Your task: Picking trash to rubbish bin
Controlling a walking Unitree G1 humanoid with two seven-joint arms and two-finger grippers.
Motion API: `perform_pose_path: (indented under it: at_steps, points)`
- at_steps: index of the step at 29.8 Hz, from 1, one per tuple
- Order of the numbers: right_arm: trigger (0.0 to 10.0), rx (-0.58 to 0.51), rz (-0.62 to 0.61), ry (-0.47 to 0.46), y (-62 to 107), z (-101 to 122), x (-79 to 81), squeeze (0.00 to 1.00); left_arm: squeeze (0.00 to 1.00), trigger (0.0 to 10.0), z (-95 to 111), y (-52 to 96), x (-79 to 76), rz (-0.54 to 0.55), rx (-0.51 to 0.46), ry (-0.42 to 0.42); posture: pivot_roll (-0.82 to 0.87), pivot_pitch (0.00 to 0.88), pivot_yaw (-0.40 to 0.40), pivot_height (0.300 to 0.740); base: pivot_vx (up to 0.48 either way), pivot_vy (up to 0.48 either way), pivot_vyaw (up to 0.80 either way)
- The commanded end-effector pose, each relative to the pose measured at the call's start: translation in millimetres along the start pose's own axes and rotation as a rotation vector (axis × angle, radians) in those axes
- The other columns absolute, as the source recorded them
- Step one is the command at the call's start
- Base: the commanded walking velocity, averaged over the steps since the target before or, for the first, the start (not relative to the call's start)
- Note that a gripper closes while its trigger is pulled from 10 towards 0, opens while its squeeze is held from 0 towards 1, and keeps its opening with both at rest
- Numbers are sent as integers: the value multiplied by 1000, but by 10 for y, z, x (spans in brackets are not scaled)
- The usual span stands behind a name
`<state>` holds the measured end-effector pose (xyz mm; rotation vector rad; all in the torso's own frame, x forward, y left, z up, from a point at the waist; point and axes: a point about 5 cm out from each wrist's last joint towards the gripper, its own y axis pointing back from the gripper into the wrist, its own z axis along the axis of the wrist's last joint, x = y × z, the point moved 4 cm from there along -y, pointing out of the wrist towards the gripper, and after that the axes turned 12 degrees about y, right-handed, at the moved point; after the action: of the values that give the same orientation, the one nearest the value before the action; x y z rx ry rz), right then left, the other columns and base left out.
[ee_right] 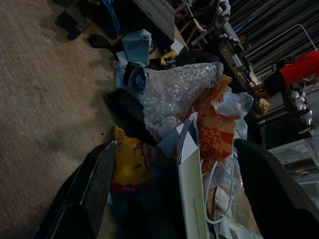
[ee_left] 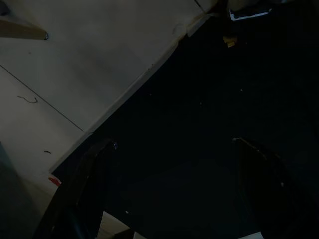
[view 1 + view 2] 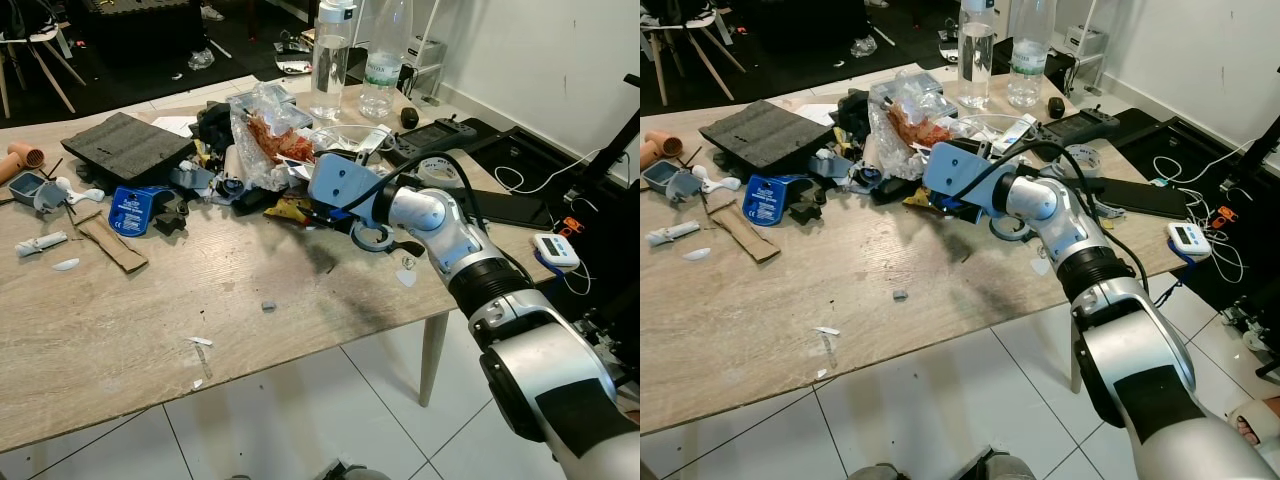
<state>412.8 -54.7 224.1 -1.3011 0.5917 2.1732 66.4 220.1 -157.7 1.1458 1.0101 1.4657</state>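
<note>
**Inspector:** What does the step in hand call for?

**Assessor:** The right gripper (image 1: 169, 199) is over the wooden table (image 3: 120, 340), at the near edge of the trash heap (image 3: 255, 150). My judgement: single out one piece, close squarely on it and lift straight, since the bubble wrap (image 1: 177, 92) and the white carton (image 1: 192, 199) crowd the reach and could drag along.

**Inspector:** Jaws?

**Assessor:** Apart, nothing held. The left gripper (image 2: 169, 164) hangs idle in shade below the table, its jaws also apart.

**Inspector:** Where is the target relative to the jaws?

**Assessor:** The yellow wrapper (image 1: 128, 164) lies on the table just inside one finger, off-centre. The carton edge stands between the fingers. No rubbish bin is visible.
</note>
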Motion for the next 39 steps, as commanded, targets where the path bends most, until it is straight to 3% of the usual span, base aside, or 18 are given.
perform_pose_path:
  at_steps: [1,11,18,27,33,38,39]
  points:
    - [10000,0,21,12,-14,14,59,0,0,10000,-80,5,23,4,22,-6,-20,80,-9,740,0,0,0]
    - [10000,19,58,16,-22,-32,210,0,0,10000,-121,8,25,4,28,-2,-2,103,-13,740,0,0,0]
    - [10000,59,48,36,-17,-94,210,0,0,10000,-163,12,35,7,36,2,7,112,-12,740,0,0,0]
    - [10000,120,-19,84,-4,-197,155,0,0,10000,-370,39,114,24,71,4,37,170,-4,740,0,0,0]
    - [10000,135,-59,128,2,-195,24,0,0,10000,-532,69,191,39,98,2,53,196,5,740,0,0,0]
    - [10000,167,-162,189,71,-208,-313,0,0,10000,-626,91,258,47,108,-8,69,226,26,740,0,0,0]
    - [10000,167,-162,189,71,-208,-313,0,0,10000,-626,91,258,47,108,-8,69,226,26,740,0,0,0]
